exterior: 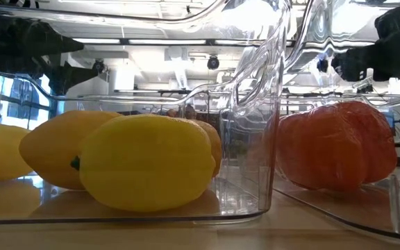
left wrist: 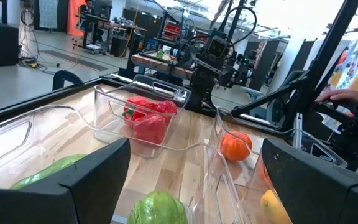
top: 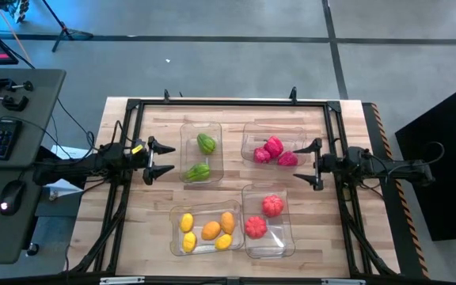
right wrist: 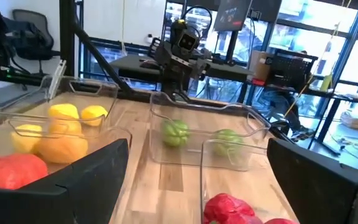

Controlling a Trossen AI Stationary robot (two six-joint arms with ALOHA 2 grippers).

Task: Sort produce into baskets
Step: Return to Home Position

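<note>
Just beside the green bin (top: 214, 127), on the left arm's side, the left hand (top: 163, 158) is held spread wide and empty. The right hand (top: 301, 164) is spread and empty too, well past that bin's other side. All the produce (top: 206, 143) is seen inside this bin and 3 other bins (top: 282, 237). None is seen loose on the bench (top: 153, 198). It is judged that both hands only need to stay still.
</note>
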